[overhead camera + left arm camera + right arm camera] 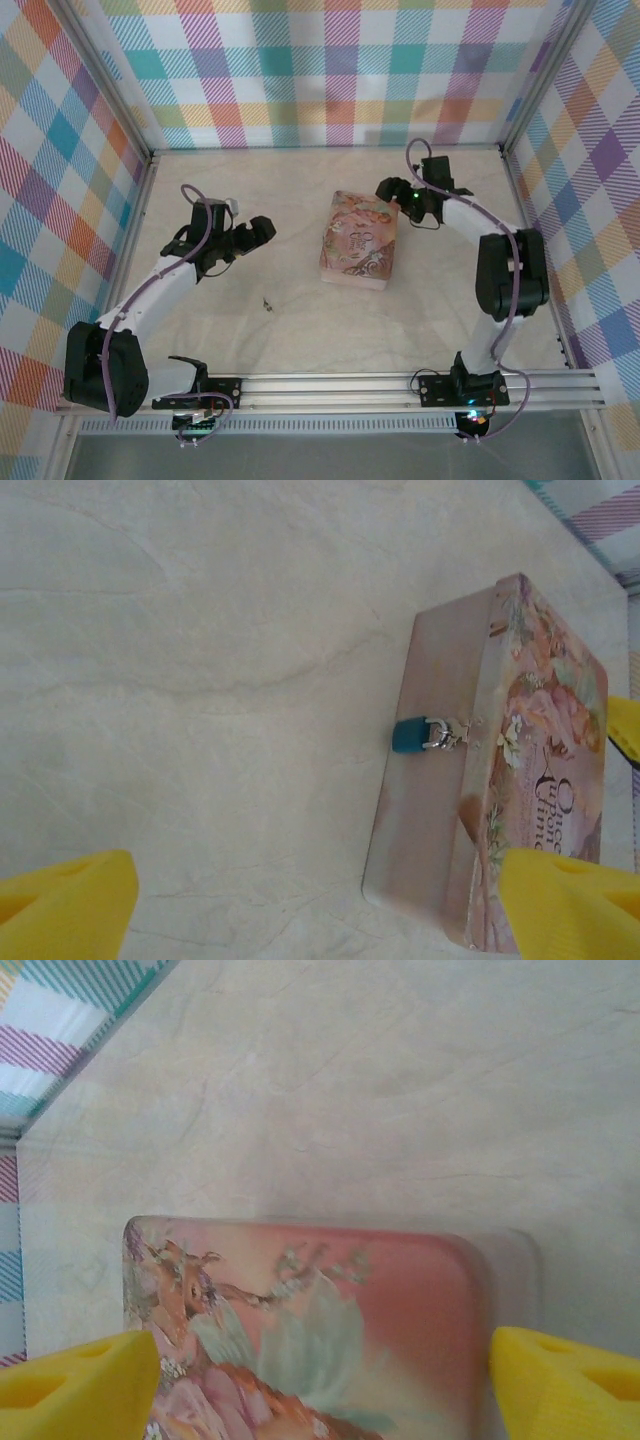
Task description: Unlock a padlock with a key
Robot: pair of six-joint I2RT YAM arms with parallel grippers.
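Padlock (420, 735) hangs on the tin (430, 820) wall facing my left gripper (315, 892), body pointing away from its lid. Left and right gripper (320, 1385) gape empty; key (267, 303) lies off that wall.

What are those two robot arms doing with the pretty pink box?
They are getting ready to open a tiny lock. The blue padlock sits on the clasp on the side of the pink tin. The left gripper is open, faces that side and holds nothing. The right gripper is open at the tin's far end. The key lies alone on the table, and nobody has picked it up yet.
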